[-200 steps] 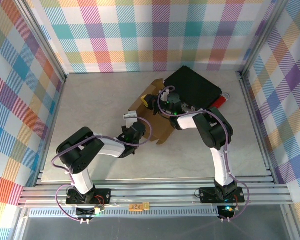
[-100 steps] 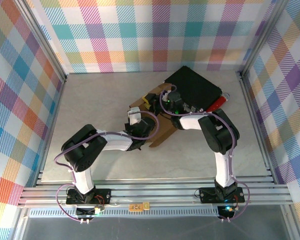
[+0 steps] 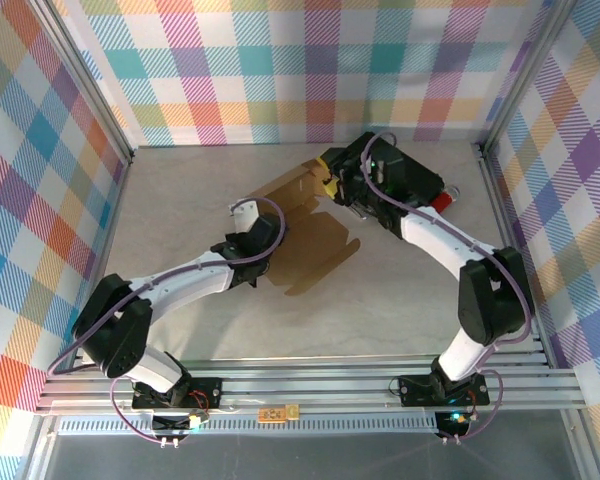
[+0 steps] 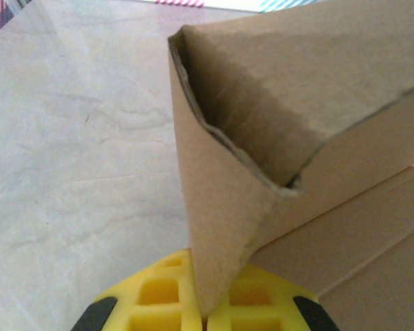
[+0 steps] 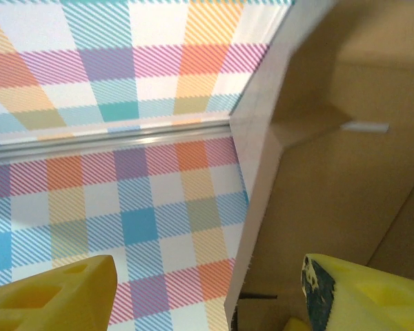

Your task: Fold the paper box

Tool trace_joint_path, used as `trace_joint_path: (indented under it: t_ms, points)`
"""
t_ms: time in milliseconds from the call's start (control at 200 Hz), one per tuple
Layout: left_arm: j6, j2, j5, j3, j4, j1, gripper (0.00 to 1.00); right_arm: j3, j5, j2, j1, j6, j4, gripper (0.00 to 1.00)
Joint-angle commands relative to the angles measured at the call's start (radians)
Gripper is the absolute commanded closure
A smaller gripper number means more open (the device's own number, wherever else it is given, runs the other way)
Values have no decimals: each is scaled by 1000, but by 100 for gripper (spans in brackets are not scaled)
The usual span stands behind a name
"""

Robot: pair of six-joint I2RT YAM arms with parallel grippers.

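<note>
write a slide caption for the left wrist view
The left gripper pinches a flap edge of the plain brown corrugated cardboard paper box, pale stone-patterned table beyond.

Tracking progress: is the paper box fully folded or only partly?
Partly folded: the paper box is held tilted up, with a large panel raised off the table.

No writing, label, brand mark, number or sign can be read anywhere, neither on the plain brown paper box (image 3: 315,248) nor on the plaid walls (image 3: 280,70).
</note>
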Motion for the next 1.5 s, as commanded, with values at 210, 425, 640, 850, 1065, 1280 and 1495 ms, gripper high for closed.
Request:
trace_joint_path:
  t_ms: [210, 425, 640, 850, 1065, 1280, 1495]
  points:
    - [15, -82, 225, 100, -272, 89, 100, 70, 19, -84, -44, -138, -294, 28]
    - [68, -152, 454, 160, -362, 173, 100, 172, 80, -146, -83, -369, -560, 29]
    - [145, -177, 725, 177, -404, 260, 100, 200, 109, -226, -110, -542, -713, 30]
    - [221, -112, 854, 211, -510, 291, 100, 167, 129, -265, -106, -671, -844, 37]
    - [270, -119, 893, 217, -543, 291, 100, 170, 87, -256, -50, -560, -903, 44]
    - [329, -90, 912, 244, -567, 291, 100, 295, 73, -68, 35, -485, -1004, 45]
    - [345, -58, 927, 269, -559, 291, 100, 380, 160, 64, 56, -497, -1070, 45]
